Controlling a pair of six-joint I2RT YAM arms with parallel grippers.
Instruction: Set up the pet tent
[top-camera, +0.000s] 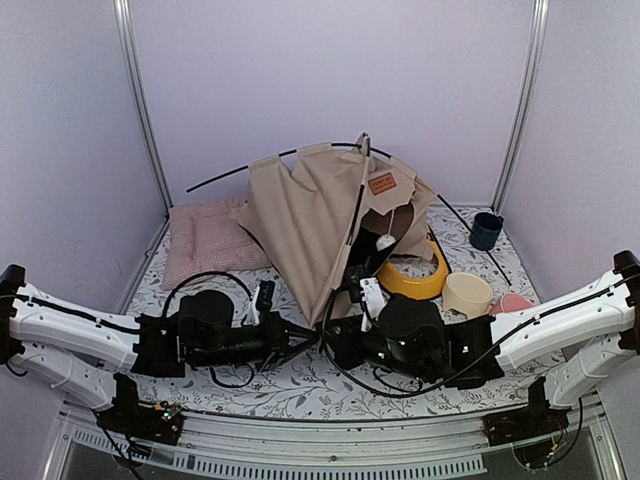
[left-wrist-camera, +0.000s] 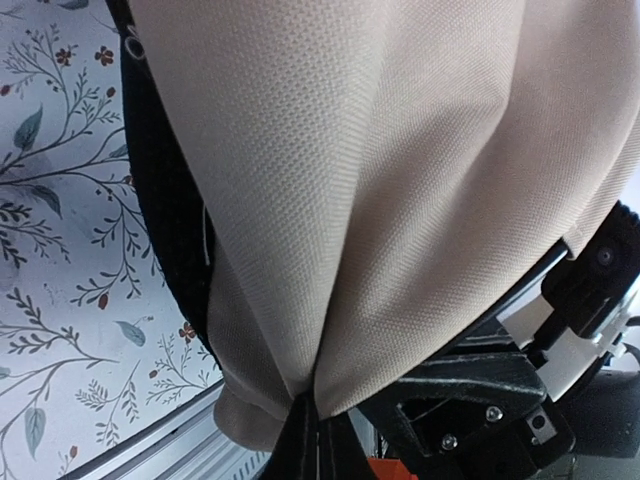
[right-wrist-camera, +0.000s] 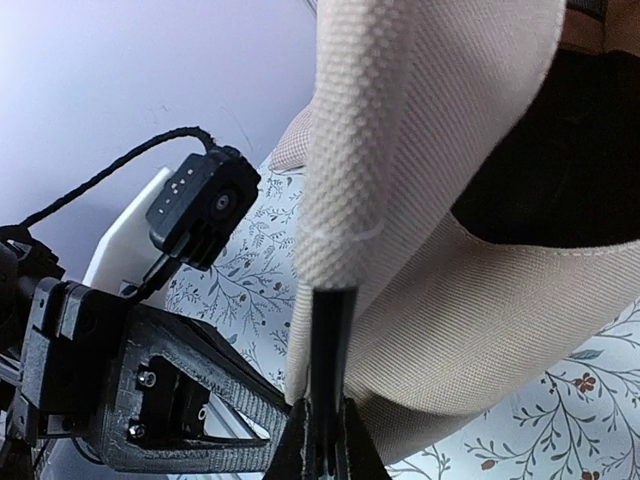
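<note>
The surface (top-camera: 300, 395) was covered by a white cloth printed with leafy sprigs. Pale lilac walls (top-camera: 330, 70) closed it in, with metal posts (top-camera: 140, 100) at the back corners. The tent (top-camera: 310, 220) stood half-raised in the middle of the surface. Its tan cloth sagged from thin black poles (top-camera: 225, 177) that crossed at its peak. A brown label (top-camera: 381, 184) sat near the top, and a white pom-pom (top-camera: 386, 242) hung in the doorway.

Just beside the tent on its left lay a pink checked cushion (top-camera: 205, 240). A yellow bowl stand (top-camera: 420, 280) sat right at the doorway on the tent's right. Beyond the stand were a cream cup (top-camera: 467, 295) and a pink thing (top-camera: 512, 302) partly hidden by the right arm. A dark blue mug (top-camera: 487, 230) stood farther back.

Both arms met at the tent's near corner. The left fingers (left-wrist-camera: 297, 445) were clamped on a bunched corner of the tan cloth. The right fingers (right-wrist-camera: 300, 448) were clamped on the end of a pole (right-wrist-camera: 332, 340) where it entered the cloth sleeve.
</note>
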